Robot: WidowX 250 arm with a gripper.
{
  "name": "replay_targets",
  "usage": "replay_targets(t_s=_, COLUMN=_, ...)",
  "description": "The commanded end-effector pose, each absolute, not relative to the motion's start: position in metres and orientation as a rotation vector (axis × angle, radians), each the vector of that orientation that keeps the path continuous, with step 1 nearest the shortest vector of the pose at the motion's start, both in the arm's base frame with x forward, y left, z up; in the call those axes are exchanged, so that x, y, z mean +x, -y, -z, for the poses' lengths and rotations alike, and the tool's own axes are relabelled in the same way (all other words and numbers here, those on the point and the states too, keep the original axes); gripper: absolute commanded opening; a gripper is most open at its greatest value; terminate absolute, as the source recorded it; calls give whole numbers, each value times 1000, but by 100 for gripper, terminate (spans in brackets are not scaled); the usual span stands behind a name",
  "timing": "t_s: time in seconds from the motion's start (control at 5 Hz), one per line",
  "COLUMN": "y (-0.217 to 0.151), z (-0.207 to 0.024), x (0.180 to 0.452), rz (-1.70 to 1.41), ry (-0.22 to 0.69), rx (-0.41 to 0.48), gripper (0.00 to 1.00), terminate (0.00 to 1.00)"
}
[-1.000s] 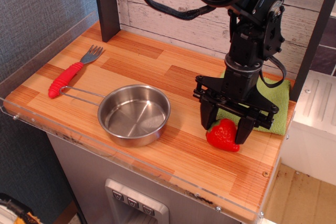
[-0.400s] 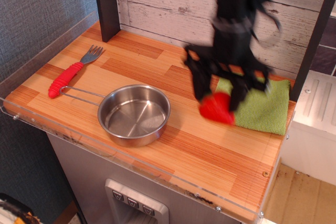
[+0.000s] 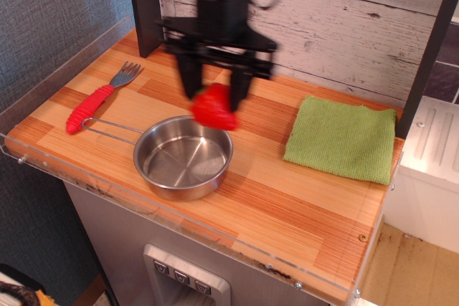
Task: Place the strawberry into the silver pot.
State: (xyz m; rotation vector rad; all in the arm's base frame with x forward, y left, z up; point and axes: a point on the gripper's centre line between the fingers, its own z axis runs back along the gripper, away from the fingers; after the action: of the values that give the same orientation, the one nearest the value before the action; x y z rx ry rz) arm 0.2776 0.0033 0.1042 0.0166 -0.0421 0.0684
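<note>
The glossy red strawberry (image 3: 213, 108) hangs between the two black fingers of my gripper (image 3: 214, 98), which is shut on it. It is held in the air just above the far rim of the silver pot (image 3: 183, 157), slightly right of the pot's middle. The pot is a shallow shiny steel pan with nothing in it, standing near the front edge of the wooden counter, its thin wire handle (image 3: 111, 127) pointing left. The arm is motion-blurred.
A fork with a red handle (image 3: 92, 105) lies at the left of the counter. A green cloth (image 3: 343, 138) lies at the right. A clear plastic lip runs along the front and left edges. A dark post (image 3: 144, 6) stands at the back left.
My gripper lifted the strawberry from the counter by the green cloth and carried it left, over the far rim of the pot. The cloth is now uncovered.
</note>
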Motion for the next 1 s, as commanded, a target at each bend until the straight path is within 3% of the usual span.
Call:
replay_targets(t_s=0.0, y=-17, z=-86, x=270, rz=-62, ry=54, rx=42, gripper=0, terminate=0)
replay_targets(t_s=0.2, y=-14, z=-79, x=269, rz=-51, ry=49, rx=38, gripper=100, terminate=0)
replay_targets(t_s=0.8, y=-7, z=-107, x=262, rz=4, ry=171, rx=44, gripper=100, terminate=0)
